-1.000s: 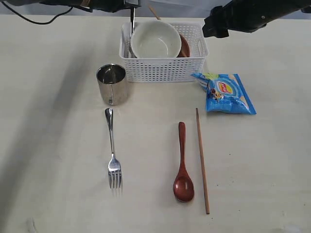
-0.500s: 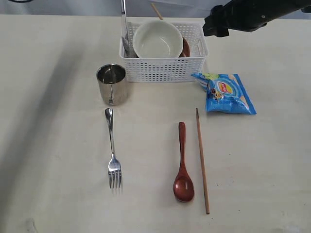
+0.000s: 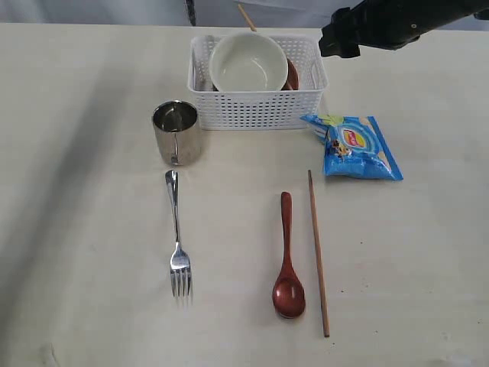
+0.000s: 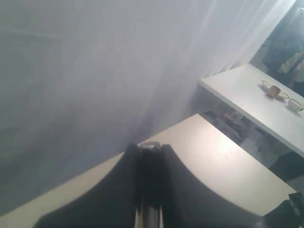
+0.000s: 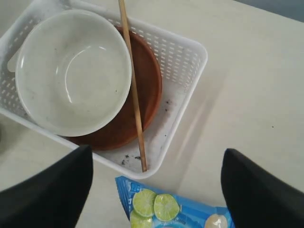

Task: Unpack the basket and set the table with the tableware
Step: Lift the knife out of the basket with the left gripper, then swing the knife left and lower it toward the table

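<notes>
The white basket point(image 3: 256, 107) at the back of the table point(image 3: 92, 229) holds the cream bowl point(image 3: 248, 61), the brown plate point(image 3: 291, 75) and one chopstick point(image 3: 244, 17). My left gripper point(image 4: 150, 148) is shut on the steel knife point(image 4: 150, 219), high above the table. Only the knife's lower end point(image 3: 189, 11) shows at the exterior view's top edge. My right gripper point(image 5: 154, 190) hangs open and empty over the basket's corner point(image 5: 190, 95), with the bowl point(image 5: 73, 71), plate point(image 5: 145, 85) and chopstick point(image 5: 133, 85) below. On the table lie the cup point(image 3: 177, 131), fork point(image 3: 177, 237), spoon point(image 3: 288, 260) and second chopstick point(image 3: 318, 252).
A blue chip bag point(image 3: 353, 147) lies right of the basket, and its lime-printed end point(image 5: 161, 209) sits under my right gripper. The right arm point(image 3: 374, 23) reaches in from the top right.
The knife has risen straight up out of the basket's left side and almost left the exterior view. The right arm has stayed where it was.
</notes>
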Controlling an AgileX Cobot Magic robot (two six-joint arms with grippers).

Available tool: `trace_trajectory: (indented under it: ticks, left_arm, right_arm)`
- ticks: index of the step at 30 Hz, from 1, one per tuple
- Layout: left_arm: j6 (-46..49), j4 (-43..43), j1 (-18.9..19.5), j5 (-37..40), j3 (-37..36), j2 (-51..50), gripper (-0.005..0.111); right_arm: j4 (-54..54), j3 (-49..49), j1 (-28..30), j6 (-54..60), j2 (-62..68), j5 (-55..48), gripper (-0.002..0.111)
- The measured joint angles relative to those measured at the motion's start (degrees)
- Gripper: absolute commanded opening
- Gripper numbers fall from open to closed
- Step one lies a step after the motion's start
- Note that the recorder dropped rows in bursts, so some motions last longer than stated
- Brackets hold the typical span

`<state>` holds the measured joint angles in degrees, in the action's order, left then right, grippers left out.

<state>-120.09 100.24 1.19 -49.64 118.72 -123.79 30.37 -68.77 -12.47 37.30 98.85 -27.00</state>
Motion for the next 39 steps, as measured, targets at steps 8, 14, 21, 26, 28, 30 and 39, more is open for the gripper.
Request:
trace_trajectory:
  ticks: [8,14,21,26,28,30,39]
  left_arm:
    - [0.0,0.0,3.8,-0.4,-8.4,7.2,0.0]
    - [0.0,0.0,7.3,0.1,-18.0,11.2,0.0]
    - [0.0,0.1,7.5,10.5,-34.9,20.8,0.0]
    - [0.0,0.1,6.5,18.9,-49.6,30.8,0.0]
    - [0.0,0.1,6.1,19.5,-54.5,34.5,0.0]
    - [0.0,0.1,5.3,19.0,-59.6,38.1,0.0]
    - [2.2,0.1,2.9,22.7,-77.4,46.9,0.0]
  right_arm:
    - [0.0,0.0,0.0,0.0,0.0,-0.2,0.071]
    - [0.0,0.0,0.0,0.0,0.0,-0.5,0.071]
    - [0.0,0.0,0.0,0.0,0.0,-2.5,0.071]
    - [0.0,0.0,0.0,0.0,0.0,-3.6,0.071]
    - [0.0,0.0,0.0,0.0,0.0,-3.8,0.071]
    - [0.0,0.0,0.0,0.0,0.0,-4.0,0.071]
    - [0.1,0.0,0.0,0.0,0.0,-7.9,0.071]
